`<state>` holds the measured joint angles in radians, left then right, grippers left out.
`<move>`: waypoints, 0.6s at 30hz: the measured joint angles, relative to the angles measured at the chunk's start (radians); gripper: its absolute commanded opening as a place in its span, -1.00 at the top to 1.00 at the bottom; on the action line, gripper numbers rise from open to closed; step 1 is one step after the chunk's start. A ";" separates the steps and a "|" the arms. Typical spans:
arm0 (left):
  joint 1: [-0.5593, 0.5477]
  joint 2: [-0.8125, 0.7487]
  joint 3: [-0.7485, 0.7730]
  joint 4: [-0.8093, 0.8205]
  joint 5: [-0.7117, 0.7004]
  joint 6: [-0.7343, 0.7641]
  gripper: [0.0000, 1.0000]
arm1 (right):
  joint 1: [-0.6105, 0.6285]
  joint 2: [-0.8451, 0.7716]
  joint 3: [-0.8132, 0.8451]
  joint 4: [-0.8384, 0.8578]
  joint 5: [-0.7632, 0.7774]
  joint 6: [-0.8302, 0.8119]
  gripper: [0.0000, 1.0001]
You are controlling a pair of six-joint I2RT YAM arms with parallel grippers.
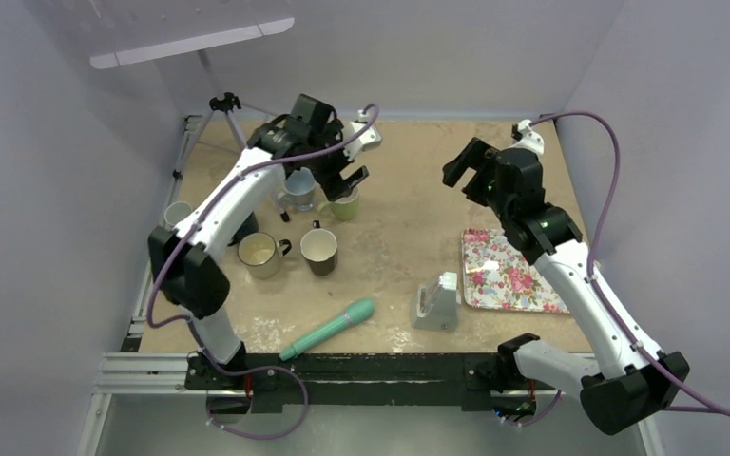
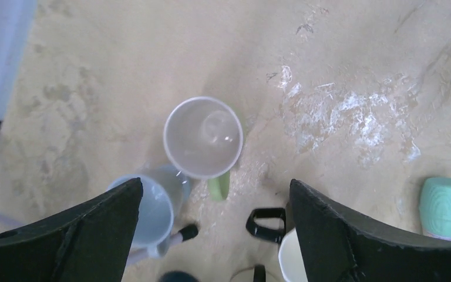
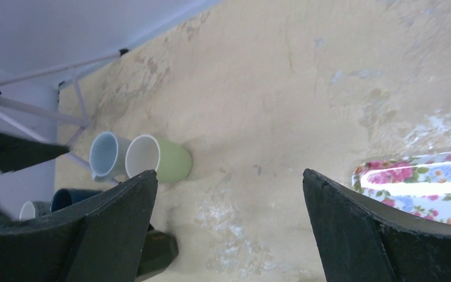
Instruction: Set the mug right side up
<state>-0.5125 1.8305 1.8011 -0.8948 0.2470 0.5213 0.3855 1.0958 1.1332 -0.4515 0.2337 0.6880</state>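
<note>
**Green mug stands mouth-up under the open left gripper**

The green mug (image 1: 345, 205) sits on the table (image 1: 409, 209) in the upper middle of the top view, left of centre. From the left wrist view its round rim and white inside (image 2: 203, 136) face straight up at the camera, with a strip of green wall showing under the rim. The right wrist view catches it (image 3: 165, 160) at the left of the frame.

The left gripper (image 1: 347, 180) hangs above the mug without touching it. Its two dark fingers (image 2: 94, 226) are spread wide at the bottom of the wrist frame, and nothing is held between them.

A pale blue mug (image 2: 148, 210) stands just beside the green one, on its lower left in the wrist view. Lower in the top view a beige mug (image 1: 259, 250) and a dark mug (image 1: 319, 250) stand side by side, both mouth-up.

The right gripper (image 1: 464, 166) is well apart, right of centre in the top view. It is raised above bare table, its fingers (image 3: 358, 229) wide apart and empty.

A floral tray (image 1: 509, 271) lies at the right, a grey block (image 1: 437, 302) just to its left, and a teal handled tool (image 1: 328, 329) lies near the bottom edge of the table. A tripod (image 1: 223, 109) stands at the upper left.
</note>
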 measured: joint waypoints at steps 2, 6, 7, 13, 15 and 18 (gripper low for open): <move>0.024 -0.107 -0.046 0.020 0.008 -0.015 -1.00 | -0.016 -0.025 0.000 0.014 0.030 -0.031 -0.97; 0.103 -0.405 -0.266 0.068 -0.006 -0.022 -1.00 | -0.034 -0.075 -0.016 0.097 0.093 -0.109 -0.97; 0.128 -0.480 -0.319 0.064 -0.021 -0.023 -1.00 | -0.037 -0.091 -0.030 0.132 0.109 -0.136 -0.97; 0.310 -0.883 -0.640 0.127 -0.087 -0.069 -1.00 | -0.040 -0.142 -0.131 0.312 0.181 -0.290 -0.97; 0.324 -1.098 -0.854 0.221 -0.138 -0.116 -1.00 | -0.040 -0.161 -0.192 0.373 0.196 -0.336 -0.97; 0.322 -1.386 -1.104 0.319 -0.210 -0.185 -1.00 | -0.040 -0.208 -0.313 0.464 0.222 -0.408 -0.97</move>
<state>-0.1902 0.4442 0.6975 -0.5755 0.0368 0.3363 0.3454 0.8879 0.8200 0.0128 0.4557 0.2798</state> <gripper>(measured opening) 0.997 0.985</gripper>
